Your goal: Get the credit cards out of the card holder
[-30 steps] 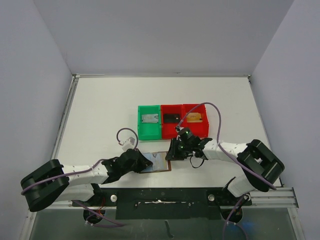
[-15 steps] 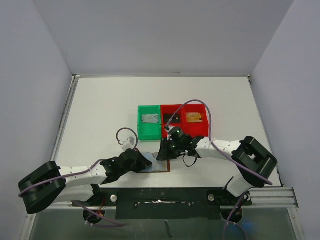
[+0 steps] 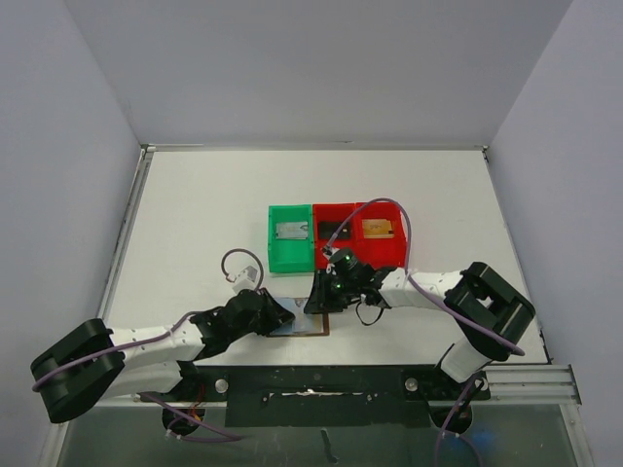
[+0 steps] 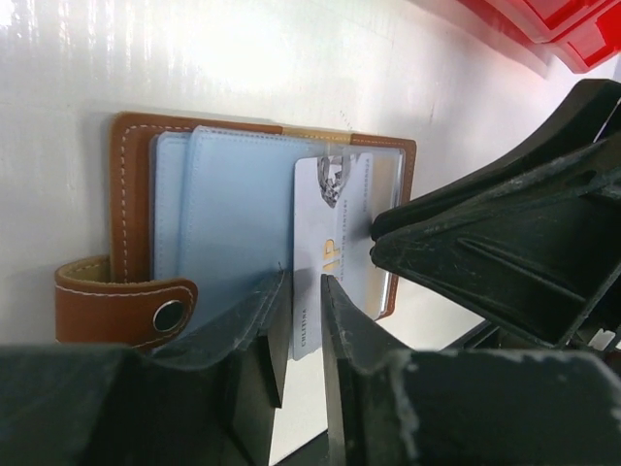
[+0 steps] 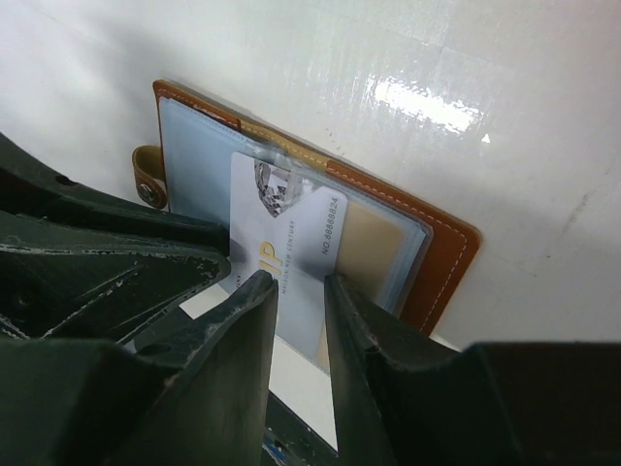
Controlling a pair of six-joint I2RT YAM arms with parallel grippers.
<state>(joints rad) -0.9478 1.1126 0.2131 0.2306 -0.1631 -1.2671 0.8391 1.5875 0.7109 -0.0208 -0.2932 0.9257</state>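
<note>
Left pincer lies low over the left part of the card holder. Its jaws stand a narrow slit apart, with nothing seen clamped between them. The card holder lies open and flat on the white desk, close to the near edge and nearer than the green bin. It is brown leather with pale stitching. Its snap strap is curled at one corner, and pale blue panels cover the inside.

A white credit card, printed with "VIP" and a number, lies part-way out of a clear pocket. Its free end sticks out past the holder's edge.

From the right, the right pincer reaches down onto that card. Its jaws are a little apart, and the card shows in the gap between them. In the left wrist view its two black fingertips meet the card's edge. I cannot tell whether they pinch the card or only rest against it.

Farther back on the desk stand three bins side by side. The green one on the left holds a greyish flat item. The middle red bin holds something dark, and the right red bin holds something tan. The right arm's purple cable loops over the red bins.
</note>
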